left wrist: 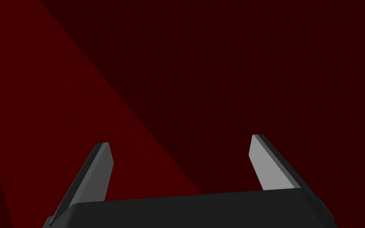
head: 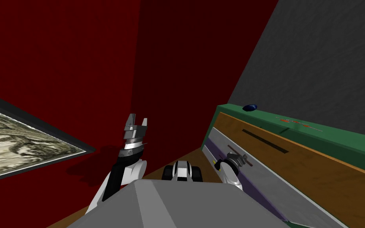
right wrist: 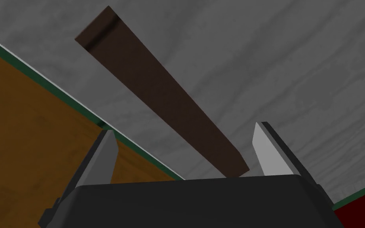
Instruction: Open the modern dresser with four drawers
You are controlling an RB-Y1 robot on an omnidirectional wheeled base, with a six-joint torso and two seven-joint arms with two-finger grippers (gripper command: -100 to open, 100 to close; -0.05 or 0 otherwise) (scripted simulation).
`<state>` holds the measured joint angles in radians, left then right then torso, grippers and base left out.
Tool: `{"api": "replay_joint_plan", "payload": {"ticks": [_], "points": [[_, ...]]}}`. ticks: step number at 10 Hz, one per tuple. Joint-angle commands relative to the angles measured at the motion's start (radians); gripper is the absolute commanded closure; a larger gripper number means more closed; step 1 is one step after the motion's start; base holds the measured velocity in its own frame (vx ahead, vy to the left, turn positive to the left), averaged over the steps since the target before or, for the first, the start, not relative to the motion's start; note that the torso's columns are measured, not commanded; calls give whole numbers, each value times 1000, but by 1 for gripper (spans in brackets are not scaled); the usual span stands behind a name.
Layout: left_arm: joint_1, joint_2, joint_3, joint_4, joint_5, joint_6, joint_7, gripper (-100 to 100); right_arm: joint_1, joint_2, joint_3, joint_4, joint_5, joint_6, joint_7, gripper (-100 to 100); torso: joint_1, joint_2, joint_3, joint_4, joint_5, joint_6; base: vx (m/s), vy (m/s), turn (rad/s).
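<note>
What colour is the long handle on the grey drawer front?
Dark brown. The handle shows best in the right wrist view.

Left end effector [head: 137, 119] raised, right end effector [right wrist: 184, 128] extended forward (both spread).

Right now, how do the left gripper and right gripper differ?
The left gripper is raised before the red wall, clear of the dresser; the right gripper faces the grey drawer front. The left gripper is empty; the right gripper straddles the end of the dark handle without pressing it. Both are open.
</note>
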<state>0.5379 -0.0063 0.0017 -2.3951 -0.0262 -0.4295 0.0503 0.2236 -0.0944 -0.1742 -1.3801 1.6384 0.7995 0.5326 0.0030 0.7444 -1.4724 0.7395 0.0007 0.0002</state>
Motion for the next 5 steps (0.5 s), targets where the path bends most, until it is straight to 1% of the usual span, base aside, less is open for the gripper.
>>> {"api": "replay_joint_plan", "payload": {"ticks": [1,2,3,4,5], "points": [[0,0,0,0,0,0,0,0,-2,-4,-3,2,-5,-3,0,-100,-3,0,1,1,0,0,48,-57,6],[0,0,0,0,0,0,0,0,-2,-5,-3,2,-6,-4,0,100,-2,-1,0,0,-1,0,9,-9,2],[0,0,0,0,0,0,0,0,0,8,0,-11,-4,-4,15,100,0,-3,-1,0,0,0,-55,99,19],[0,0,0,0,0,0,0,0,0,11,0,-15,-4,-3,19,100,7,2,1,2,3,3,-88,175,-25],[0,0,0,0,0,0,0,0,1,17,2,-22,-3,-3,26,100,7,3,2,2,3,3,-87,194,-23]]}}
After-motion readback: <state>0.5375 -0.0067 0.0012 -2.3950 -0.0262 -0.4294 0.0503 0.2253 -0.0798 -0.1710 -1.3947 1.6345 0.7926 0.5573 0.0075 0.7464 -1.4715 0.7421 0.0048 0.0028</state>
